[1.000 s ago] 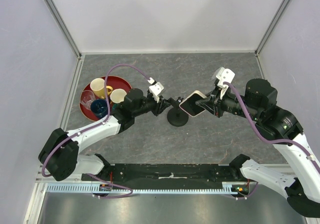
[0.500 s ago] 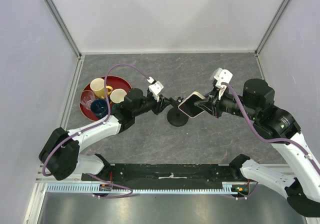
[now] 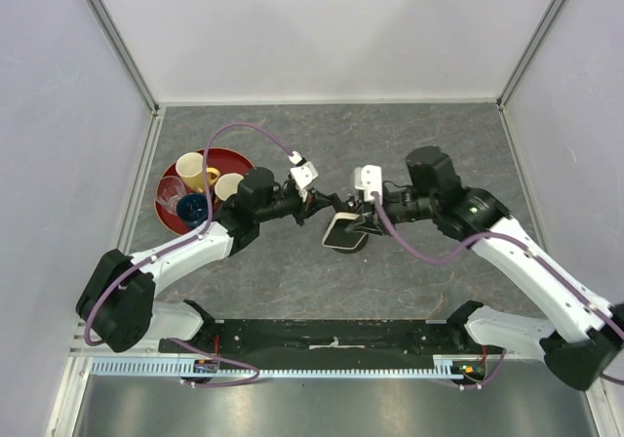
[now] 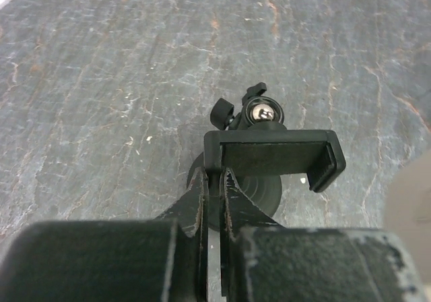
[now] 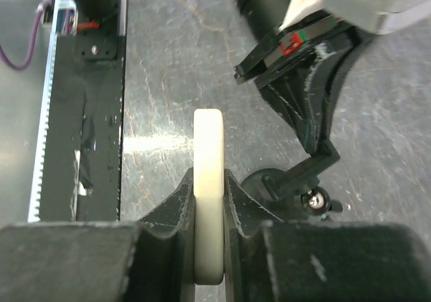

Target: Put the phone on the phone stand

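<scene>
The phone, black screen with a pale cream edge, is held tilted over the middle of the table, right above the phone stand's base. In the right wrist view its cream edge stands upright between the jaws of my right gripper, which is shut on it. My left gripper is shut on the left arm of the phone stand's clamp cradle. The stand's disc base rests on the table below. The stand sits beneath the phone.
A red tray at the left holds a yellow cup, a cream cup, a clear glass and a blue cup. A black rail runs along the near edge. Grey walls enclose the table.
My right arm has swung left and turned the phone, bringing it from right of the stand to just over its base. The left gripper has just closed on the stand.
</scene>
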Controlling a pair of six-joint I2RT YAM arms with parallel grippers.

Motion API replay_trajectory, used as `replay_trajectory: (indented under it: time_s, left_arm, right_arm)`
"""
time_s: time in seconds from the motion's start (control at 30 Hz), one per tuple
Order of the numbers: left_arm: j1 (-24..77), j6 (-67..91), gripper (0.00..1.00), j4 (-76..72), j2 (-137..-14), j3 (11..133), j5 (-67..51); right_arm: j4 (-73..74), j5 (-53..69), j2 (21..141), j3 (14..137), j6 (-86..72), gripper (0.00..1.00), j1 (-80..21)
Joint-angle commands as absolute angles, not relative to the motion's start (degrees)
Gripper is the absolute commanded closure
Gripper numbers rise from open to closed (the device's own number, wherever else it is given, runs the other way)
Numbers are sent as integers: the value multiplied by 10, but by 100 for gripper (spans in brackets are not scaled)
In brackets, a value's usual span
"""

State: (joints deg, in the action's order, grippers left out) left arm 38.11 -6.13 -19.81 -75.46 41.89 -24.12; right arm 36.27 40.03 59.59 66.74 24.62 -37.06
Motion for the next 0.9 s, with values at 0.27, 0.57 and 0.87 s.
replay_trajectory:
  time_s: [0.27,0.57,0.87]
  left_arm:
    - [337,-107,98,-154,-770,466,-428]
    - [337,-117,98,-143,-770,470,-426]
    - [337,-116,98,-138,-774,475,-421]
  right_arm:
    - [378,547,809,830,570,100,-378]
    - [413,548,870,883,617,100,-381]
    - [368,577,879,882,585,100,-411]
